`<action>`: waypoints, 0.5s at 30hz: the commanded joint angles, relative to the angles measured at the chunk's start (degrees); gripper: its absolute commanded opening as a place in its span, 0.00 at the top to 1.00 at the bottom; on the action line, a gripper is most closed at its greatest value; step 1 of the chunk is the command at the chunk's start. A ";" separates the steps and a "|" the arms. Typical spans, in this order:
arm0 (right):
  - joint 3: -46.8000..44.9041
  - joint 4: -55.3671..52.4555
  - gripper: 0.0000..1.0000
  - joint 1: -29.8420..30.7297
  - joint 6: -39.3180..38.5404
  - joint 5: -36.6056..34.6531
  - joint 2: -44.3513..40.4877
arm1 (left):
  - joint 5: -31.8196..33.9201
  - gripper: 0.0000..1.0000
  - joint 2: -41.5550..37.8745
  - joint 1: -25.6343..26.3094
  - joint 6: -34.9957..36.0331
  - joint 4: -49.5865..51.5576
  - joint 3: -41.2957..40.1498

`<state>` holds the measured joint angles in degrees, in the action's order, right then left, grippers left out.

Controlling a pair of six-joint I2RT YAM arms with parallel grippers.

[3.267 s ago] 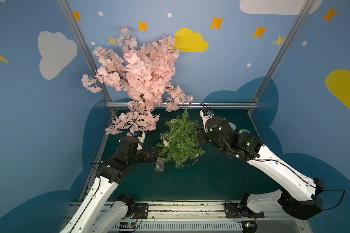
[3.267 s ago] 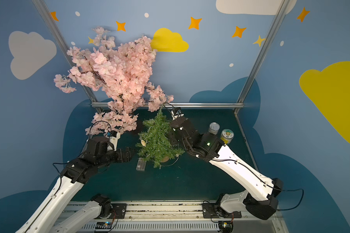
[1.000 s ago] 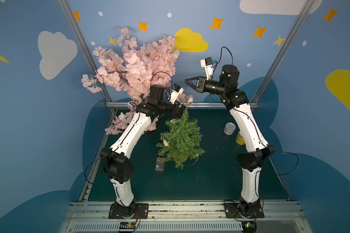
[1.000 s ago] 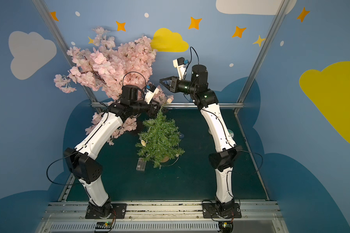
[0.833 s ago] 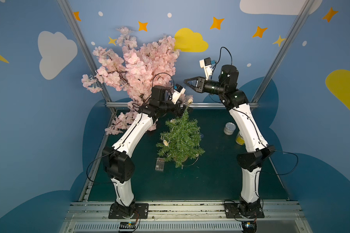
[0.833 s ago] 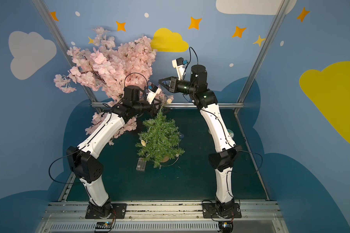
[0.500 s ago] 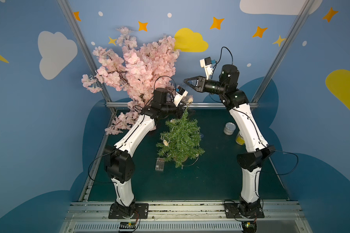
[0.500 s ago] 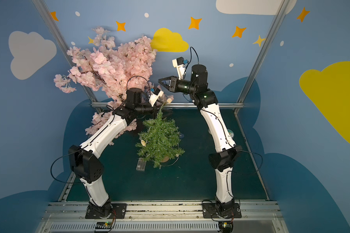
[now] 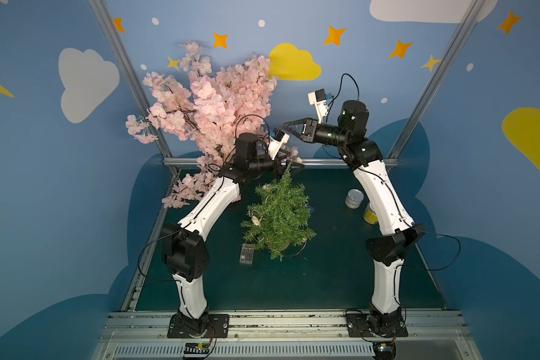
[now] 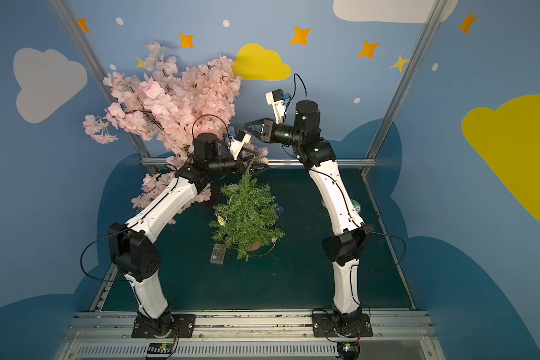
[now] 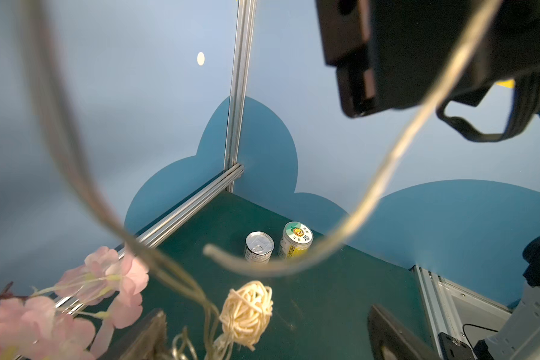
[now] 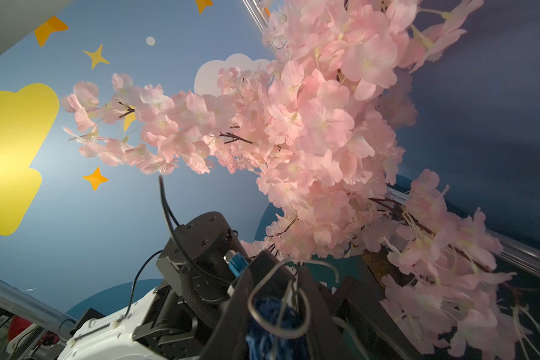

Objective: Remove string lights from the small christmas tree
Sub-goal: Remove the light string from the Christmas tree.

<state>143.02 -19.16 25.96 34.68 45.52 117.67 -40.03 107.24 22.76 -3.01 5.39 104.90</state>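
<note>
The small christmas tree (image 9: 278, 215) (image 10: 247, 218) stands in its tan pot mid-mat, with the string lights' wire and cream balls (image 9: 255, 221) draped over it. Their clear battery box (image 9: 247, 254) (image 10: 217, 254) lies on the mat by the pot. My left gripper (image 9: 292, 163) (image 11: 262, 336) is open at the treetop, a cream woven ball (image 11: 247, 311) (image 9: 298, 160) between its fingers (image 11: 387, 333) and touching neither. My right gripper (image 9: 285, 125) (image 12: 284, 265) is raised above it, shut on a blue woven ornament (image 12: 275, 324) of the string lights. The pale wire (image 11: 387, 162) hangs down from it in loops.
The big pink blossom tree (image 9: 212, 109) (image 12: 325, 131) fills the back left, close behind both grippers. A silver can (image 9: 354, 198) (image 11: 258, 247) and a yellow can (image 9: 370, 215) (image 11: 296, 240) stand at the back right, beside the right arm. Metal frame posts (image 9: 418, 118) edge the mat.
My left gripper has moved only slightly at the treetop, staying open. The right gripper has hardly moved and keeps its hold on the blue ornament.
</note>
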 commanded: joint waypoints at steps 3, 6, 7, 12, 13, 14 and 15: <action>-0.39 3.43 0.80 0.05 2.08 1.92 -2.75 | 1.71 0.00 1.98 -0.05 -0.26 -0.09 2.18; -1.34 4.67 0.80 0.08 3.14 2.55 -3.41 | 2.07 0.00 2.20 -0.12 -1.16 -2.04 1.63; -2.20 5.31 0.80 0.14 3.41 2.66 -3.79 | 1.50 0.00 2.10 -0.15 -2.35 -4.19 0.78; -5.46 6.85 0.80 0.15 3.74 2.38 -5.42 | -1.08 0.03 1.70 -0.27 -6.74 -9.34 -0.61; -5.63 6.82 0.80 0.17 3.73 2.47 -5.51 | -1.34 0.04 1.58 -0.27 -7.17 -10.01 -0.79; -5.80 6.82 0.80 0.17 3.73 2.56 -5.60 | -1.52 0.05 1.49 -0.28 -7.48 -10.36 -0.92; -5.96 6.90 0.80 0.22 3.70 2.58 -5.64 | -1.63 0.07 1.48 -0.35 -7.59 -10.48 -0.93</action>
<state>137.45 -14.79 25.98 37.76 47.27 114.48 -39.97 109.49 22.61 -8.38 -1.56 104.73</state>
